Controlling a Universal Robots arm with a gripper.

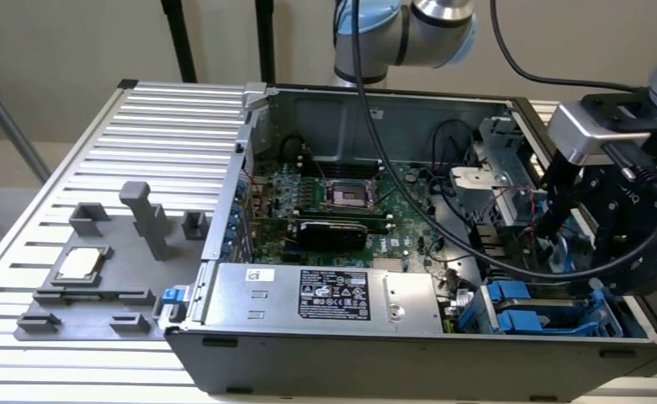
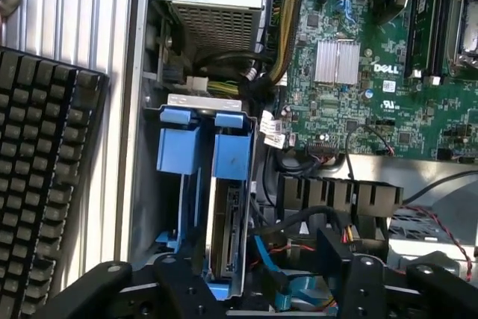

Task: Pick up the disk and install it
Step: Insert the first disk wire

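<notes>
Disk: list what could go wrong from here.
The blue cable runs close beside the gripper, which might snag it. The disk stands in a narrow slot next to a second blue frame; any tilt could jam it there.

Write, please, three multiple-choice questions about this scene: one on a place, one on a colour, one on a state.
1. Where does the CPU chip lie? A: in the motherboard socket. B: on the grey fixture beside the computer case. C: on the keyboard.
2. What colour are the drive frames? A: red. B: blue. C: yellow.
3. How is the computer case? A: open. B: shut. C: upside down.
B, it rests on the fixture; B, both look blue; A, the motherboard shows inside.
</notes>
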